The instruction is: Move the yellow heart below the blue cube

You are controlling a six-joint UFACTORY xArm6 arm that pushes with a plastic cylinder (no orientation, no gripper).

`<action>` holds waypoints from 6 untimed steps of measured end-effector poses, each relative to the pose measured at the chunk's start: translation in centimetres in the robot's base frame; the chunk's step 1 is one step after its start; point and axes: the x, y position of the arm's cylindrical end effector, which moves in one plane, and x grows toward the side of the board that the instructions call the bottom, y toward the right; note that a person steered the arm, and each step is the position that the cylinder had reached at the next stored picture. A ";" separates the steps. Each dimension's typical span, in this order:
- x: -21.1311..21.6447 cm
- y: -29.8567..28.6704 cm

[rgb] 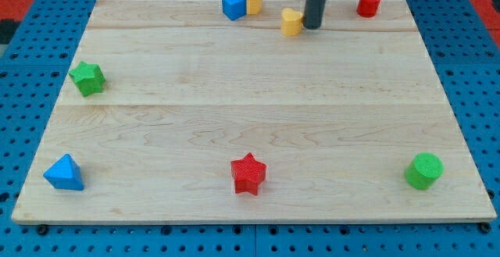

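The yellow heart [291, 22] lies near the view's top, right of centre. My tip [312, 26] stands just to its right, touching or almost touching it. The blue cube [233, 5] sits at the top edge, up and to the left of the heart. A yellow hexagonal block [252, 0] rests against the cube's right side.
A red cylinder [369, 3] stands at the top right. A green star [87, 78] lies at the left edge. A blue triangular block [64, 173] is at the bottom left, a red star [248, 173] at bottom centre, a green cylinder [423, 170] at the bottom right. The wooden board [250, 124] lies on blue pegboard.
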 end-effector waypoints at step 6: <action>-0.5 -8.8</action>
